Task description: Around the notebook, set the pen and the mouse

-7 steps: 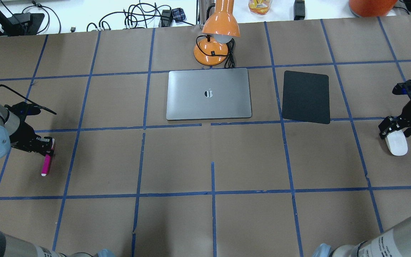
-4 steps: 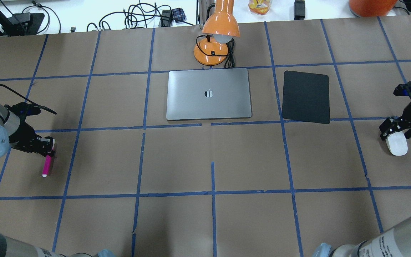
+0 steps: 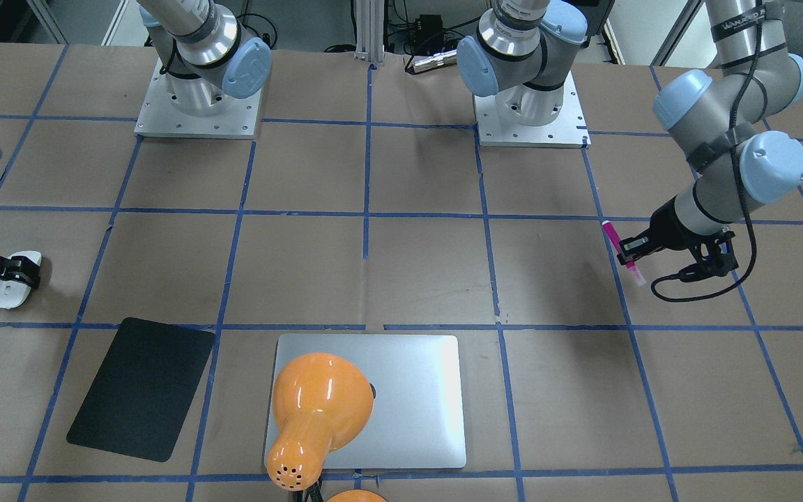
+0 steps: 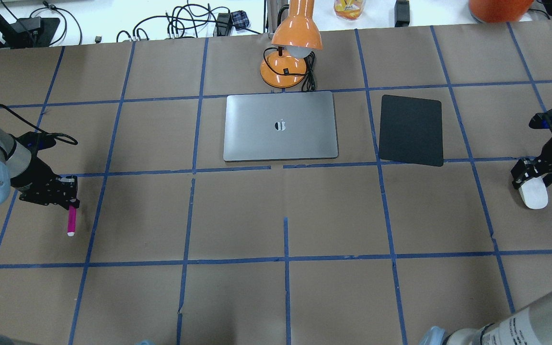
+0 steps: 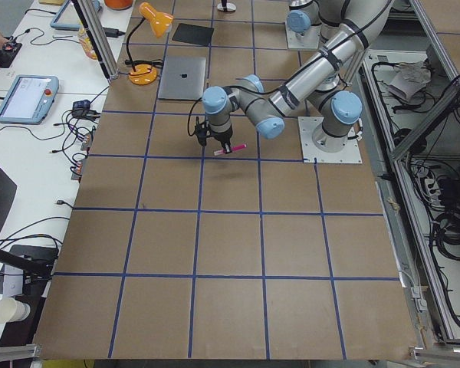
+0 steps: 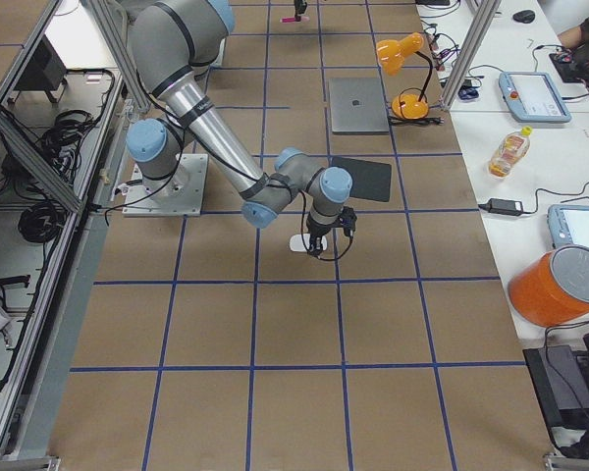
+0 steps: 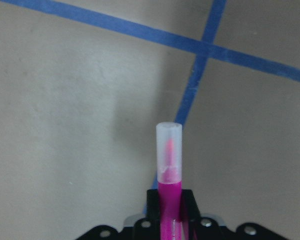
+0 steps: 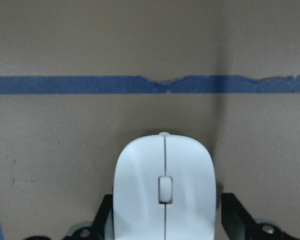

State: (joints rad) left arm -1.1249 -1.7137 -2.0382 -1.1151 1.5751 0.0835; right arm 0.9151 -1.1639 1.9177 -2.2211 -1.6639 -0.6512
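Observation:
The pen [image 4: 71,220], magenta with a pale cap, is held around its middle by my left gripper [image 4: 71,203], which is shut on it at the table's far left. It appears slightly above the paper, capped end [image 7: 169,150] pointing away from the wrist. The white mouse [image 4: 533,194] sits at the far right with my right gripper [image 4: 530,176] shut on its sides. The wrist view shows the mouse [image 8: 164,185] between both fingers. The silver notebook [image 4: 281,127] lies closed at the back centre, far from both grippers. Facing the robot, the pen [image 3: 617,244] is on the right and the mouse [image 3: 8,293] on the left.
An orange desk lamp [image 4: 290,52] stands just behind the notebook, its cord beside it. A thin black pad [image 4: 411,130] lies to the notebook's right. Blue tape lines grid the brown paper. Both arm bases [image 3: 196,118] are at the near edge.
My left gripper has shifted slightly right and forward with the pen, which now points straighter toward the near edge. The right gripper and mouse have barely moved.

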